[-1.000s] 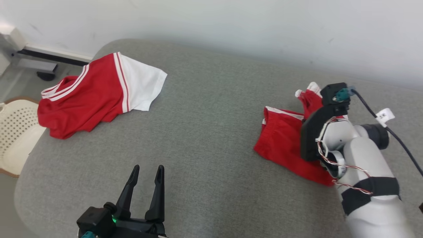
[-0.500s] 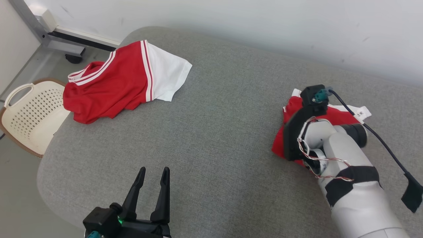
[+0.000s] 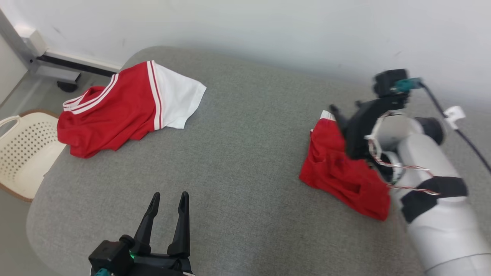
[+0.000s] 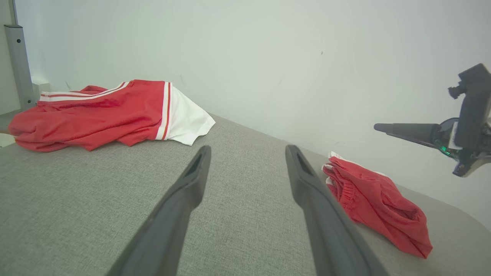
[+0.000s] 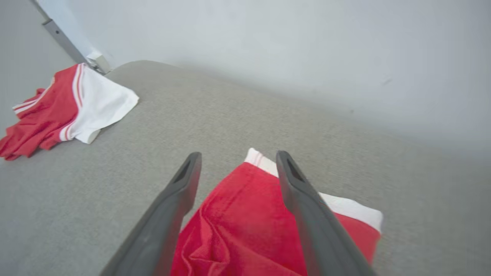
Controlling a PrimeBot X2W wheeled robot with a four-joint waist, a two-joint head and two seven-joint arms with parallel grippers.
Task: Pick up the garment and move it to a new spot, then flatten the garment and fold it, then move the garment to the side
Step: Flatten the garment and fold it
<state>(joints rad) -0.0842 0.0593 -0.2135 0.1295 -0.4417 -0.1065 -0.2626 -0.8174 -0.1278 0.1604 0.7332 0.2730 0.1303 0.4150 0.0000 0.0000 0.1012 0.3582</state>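
A: Nearest first: left gripper (image 3: 170, 193) sits low at the front edge of the grey cushion (image 3: 245, 172), fingers spread wide, nothing btw them

B: And the garment?

A: Red shorts (image 3: 337, 172), on the cushion's right side, a rumpled heap w/ the white waistband at the far end. Nothing has hold of it

B: The other arm?

A: right gripper (image 5: 238, 153) hangs above the shorts' far end, clear of the cloth, fingers wide apart & empty. Its wrist view shows red fabric below them, no pinch

B: So flattening is the step up, I reckon. How to do it well?

A: My take: go for edges, not the bulk. The right gripper takes the waistband corner under it, the left comes across for a leg hem on the near side, then pull apart low over the cushion so the folds slide out. The cushion weave looks grippy, so lift a touch before dragging, or it'll prob bunch again

B: Room to spread?

A: Plenty of bare cushion left of the shorts. Farther off, a red-and-white shirt (image 3: 115, 111) lies at the far-left corner, well apart, w/ a pale basket (image 3: 19, 153) past the edge. Keep clear of both, esp don't grab the wrong red item
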